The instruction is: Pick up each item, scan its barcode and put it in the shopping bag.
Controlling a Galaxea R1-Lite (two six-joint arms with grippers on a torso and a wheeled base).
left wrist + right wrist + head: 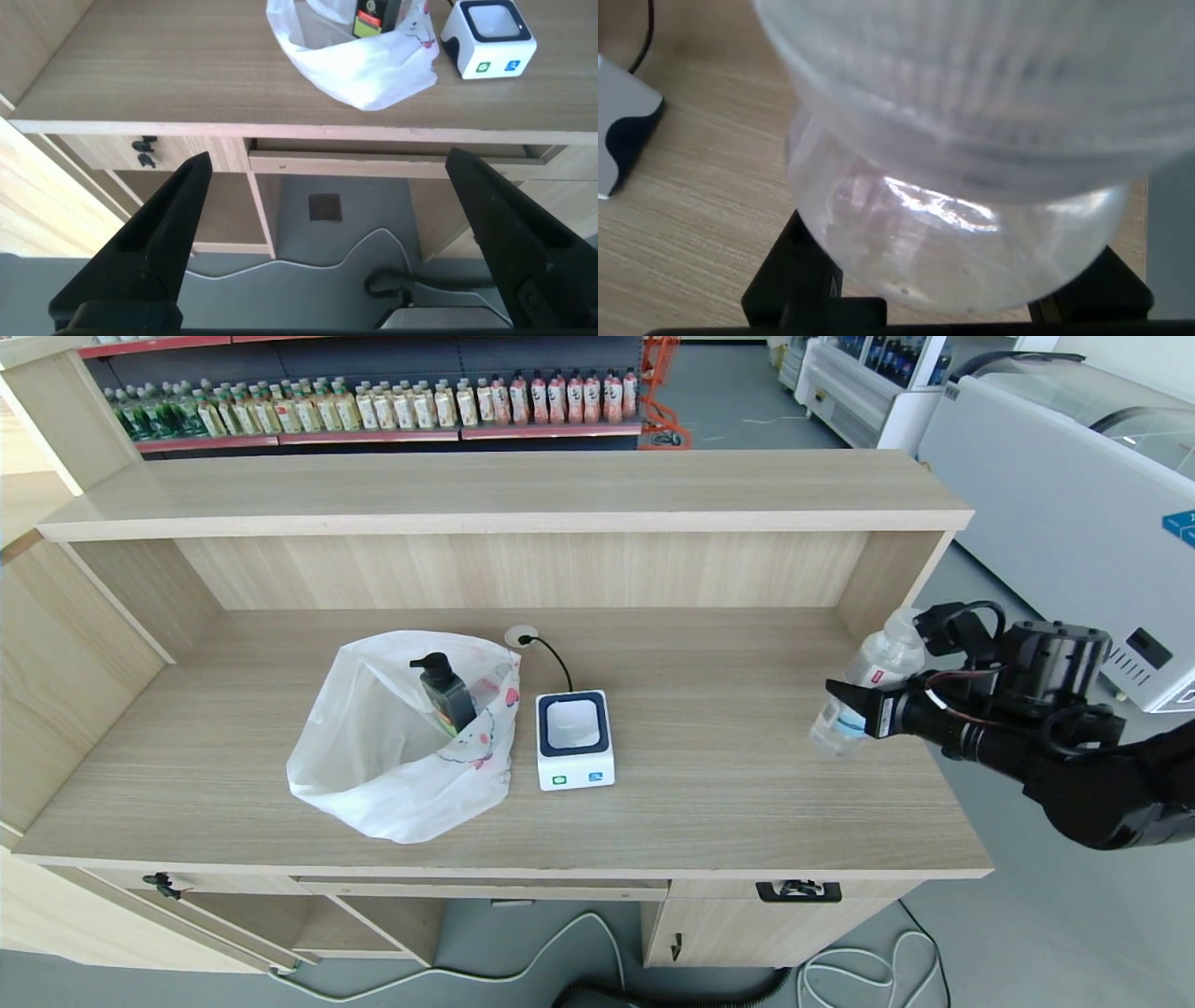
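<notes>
A clear plastic water bottle (pixel 882 658) hangs tilted above the right end of the wooden counter (pixel 728 775), with my right gripper (pixel 859 709) shut on its middle. Close up, the bottle (pixel 962 187) sits between the dark fingers (pixel 799 280). A white shopping bag (pixel 401 756) lies open at the counter's middle left, a dark pump bottle (pixel 446 695) standing inside it. Just right of the bag is the white barcode scanner (pixel 573 739) with a dark-rimmed window. My left gripper (pixel 329 163) is open, low in front of the counter's front edge, with the bag (pixel 364 75) and scanner (pixel 488 37) beyond.
A raised back shelf (pixel 504 485) and side walls enclose the counter. The scanner's black cable (pixel 553 658) runs to a hole at the back. A drawer front (pixel 392 168) sits under the counter edge. Bare wood stretches between scanner and bottle.
</notes>
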